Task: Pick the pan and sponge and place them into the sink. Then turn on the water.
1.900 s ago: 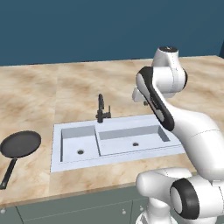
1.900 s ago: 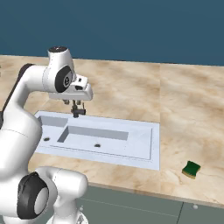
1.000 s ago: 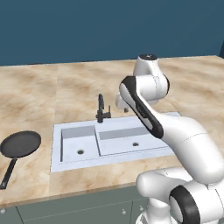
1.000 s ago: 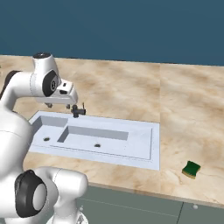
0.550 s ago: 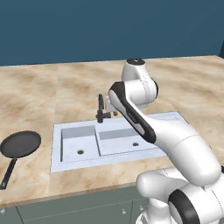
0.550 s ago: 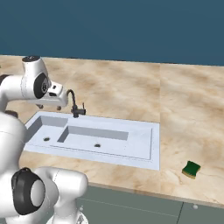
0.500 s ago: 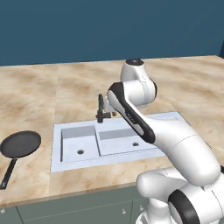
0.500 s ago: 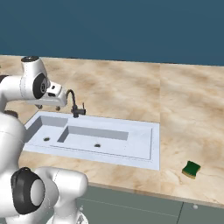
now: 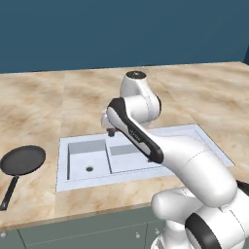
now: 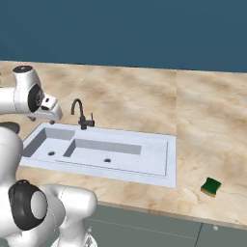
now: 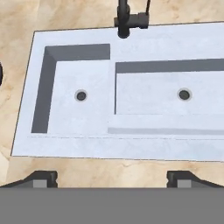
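Observation:
The black pan point(image 9: 23, 160) lies on the counter left of the sink point(image 9: 63, 181), its long handle pointing toward the counter's front edge. The green and yellow sponge point(image 10: 211, 186) rests on the counter to the right of the sink point(image 10: 144, 174). My gripper point(image 9: 111, 130) hangs above the sink near the faucet, over the divide between the two basins. In the hand view the gripper point(image 11: 111, 179) is open, its fingertips point(image 11: 41, 178) wide apart with nothing between them. Both basins point(image 11: 83, 96) lie bare and dry below. No water runs from the black faucet point(image 11: 127, 19).
Marble counter point(image 9: 34, 102) surrounds the sink on all sides. A dark blue wall point(image 9: 121, 29) stands behind it. The faucet point(image 10: 79, 113) rises from the sink's back rim. A dark sliver of the pan point(image 11: 1, 73) shows at the left edge of the hand view.
The arm has swung leftward across the sink, from above the long basin to near the faucet and the small basin. The gripper stays open. Pan and sponge have not moved.

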Available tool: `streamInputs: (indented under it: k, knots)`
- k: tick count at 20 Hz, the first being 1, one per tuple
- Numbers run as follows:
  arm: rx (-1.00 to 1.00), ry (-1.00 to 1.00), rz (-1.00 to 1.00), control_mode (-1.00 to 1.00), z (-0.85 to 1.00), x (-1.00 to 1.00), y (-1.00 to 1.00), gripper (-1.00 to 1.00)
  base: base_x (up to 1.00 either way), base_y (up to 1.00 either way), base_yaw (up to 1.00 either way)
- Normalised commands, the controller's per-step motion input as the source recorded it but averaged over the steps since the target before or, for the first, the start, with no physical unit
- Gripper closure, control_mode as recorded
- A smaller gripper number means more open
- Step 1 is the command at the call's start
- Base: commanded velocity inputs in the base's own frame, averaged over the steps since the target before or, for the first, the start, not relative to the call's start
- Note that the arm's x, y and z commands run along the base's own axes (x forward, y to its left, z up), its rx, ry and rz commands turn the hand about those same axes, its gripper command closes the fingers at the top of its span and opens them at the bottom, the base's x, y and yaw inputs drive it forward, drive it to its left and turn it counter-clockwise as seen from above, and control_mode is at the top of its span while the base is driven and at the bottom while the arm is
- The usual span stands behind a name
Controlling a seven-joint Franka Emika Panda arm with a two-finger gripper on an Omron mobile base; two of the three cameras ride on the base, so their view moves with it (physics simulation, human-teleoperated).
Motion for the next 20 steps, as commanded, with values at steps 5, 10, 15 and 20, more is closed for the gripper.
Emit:
streamInputs:
  k: [5,10,15,20]
  knots:
    - [0.08,0.00,-0.06,-1.00,-0.15,0.00,0.46,-1.00,0.00,0.00,0.00]
    - [0.03,0.00,-0.02,-1.00,-0.17,0.00,0.48,-1.00,0.00,0.00,0.00]
    - [0.00,0.00,0.00,-1.00,-0.21,-0.12,0.49,-1.00,0.00,0.00,0.00]
    - [0.00,0.00,0.00,-1.00,-0.25,-0.27,0.46,-1.00,0.00,0.00,0.00]
